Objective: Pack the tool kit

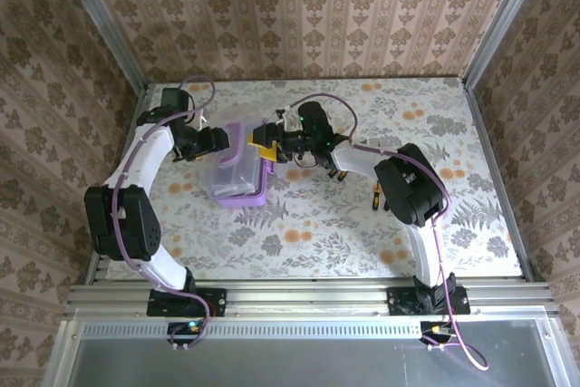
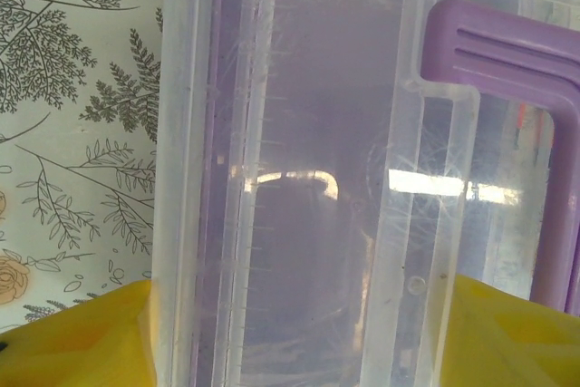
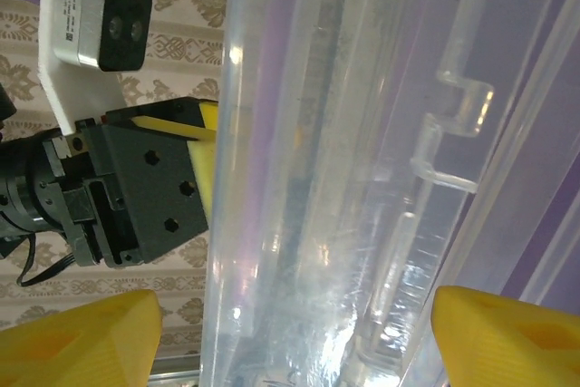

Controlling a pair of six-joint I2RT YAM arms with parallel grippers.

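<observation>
On my overhead feed the left gripper (image 1: 220, 140) sits at the left edge of the tool case (image 1: 237, 189), a small rectangular box of smooth lilac plastic that rests on the flower-printed table cover (image 1: 453, 133), left of the table's centre. Its clear lid (image 1: 234, 165) stands raised above the base.

From the left wrist, that lid (image 2: 308, 178) is a scuffed, ribbed sheet of transparent plastic, with the moulded purple handle (image 2: 507, 52) curving round its upper right. The blocky yellow pads (image 2: 72, 342) of the left gripper (image 2: 299, 342) meet the lid's edges on both sides, so I read it as clamped on the lid.

The right gripper (image 1: 265, 144) sits at the case's far right corner. From its wrist, the right gripper (image 3: 294, 342) straddles the lid (image 3: 362, 178): the jaws stand apart, with a bare gap between the left yellow finger (image 3: 72, 342) and the plastic. The left gripper's black body (image 3: 136, 188) shows beyond.

Further right, by the right arm, one small orange-and-black screwdriver (image 1: 343, 175) lies on the cover, and a second screwdriver (image 1: 376, 195) lies just beyond it.
</observation>
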